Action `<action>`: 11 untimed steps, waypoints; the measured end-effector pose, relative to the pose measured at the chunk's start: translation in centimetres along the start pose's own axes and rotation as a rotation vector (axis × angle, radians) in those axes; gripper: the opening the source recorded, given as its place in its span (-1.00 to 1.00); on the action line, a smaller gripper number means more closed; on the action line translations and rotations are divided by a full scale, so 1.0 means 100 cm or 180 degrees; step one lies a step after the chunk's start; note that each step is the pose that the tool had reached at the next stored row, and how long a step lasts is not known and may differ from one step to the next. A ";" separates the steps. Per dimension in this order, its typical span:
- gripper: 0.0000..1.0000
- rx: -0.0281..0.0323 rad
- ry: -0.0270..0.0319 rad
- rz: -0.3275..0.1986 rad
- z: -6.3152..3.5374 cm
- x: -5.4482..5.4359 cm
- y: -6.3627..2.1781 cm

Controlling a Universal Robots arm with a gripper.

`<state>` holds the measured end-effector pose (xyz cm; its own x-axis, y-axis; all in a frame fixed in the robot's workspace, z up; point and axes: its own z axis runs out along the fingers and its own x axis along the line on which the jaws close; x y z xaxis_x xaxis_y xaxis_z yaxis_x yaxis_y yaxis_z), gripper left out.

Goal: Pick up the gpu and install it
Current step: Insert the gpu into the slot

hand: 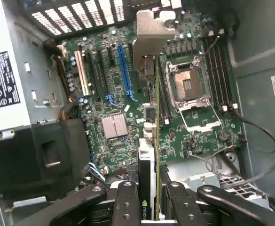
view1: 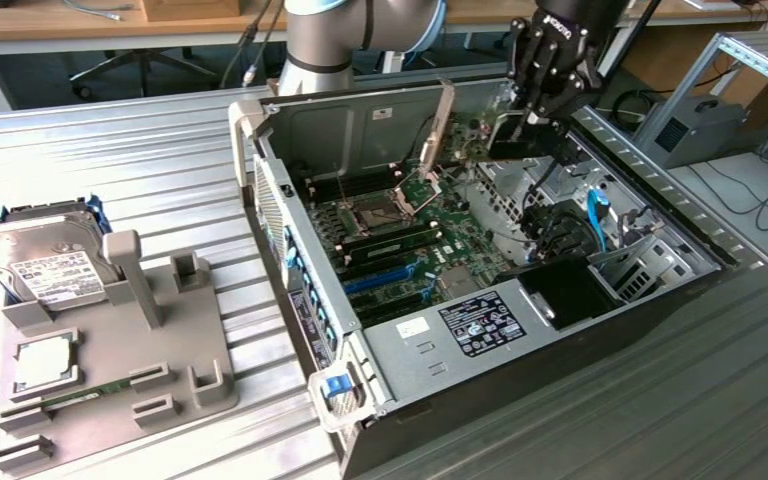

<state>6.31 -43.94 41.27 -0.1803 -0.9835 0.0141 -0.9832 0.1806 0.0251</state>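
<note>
Holding gpu (hand: 146, 188) over open case (view1: 518, 395), motherboard (hand: 113, 94) inside

At the left edge of the exterior view lies a silver hard drive (view1: 40, 262) (white label facing up). Below it in the frame, a grey holder (view1: 124, 345) on the ribbed metal table (view1: 144, 150) carries a square processor (view1: 44, 362) and a green memory stick (view1: 84, 392).

A lab: robot arm (view1: 323, 45), ribbed metal workbench (view1: 131, 155), desks (view1: 77, 18).
</note>
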 end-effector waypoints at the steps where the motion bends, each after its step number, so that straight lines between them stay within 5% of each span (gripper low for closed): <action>1: -0.47 0.0005 0.0017 -0.0225 0.0000 -0.002 0.0003; 2: -0.47 0.0010 0.0030 -0.0434 0.0000 -0.002 0.0005; 11: -0.47 0.0021 0.0029 -0.0440 0.0030 -0.002 0.0039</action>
<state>5.96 -43.69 40.98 -0.0428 -0.9989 0.0200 -0.9988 0.0432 0.0209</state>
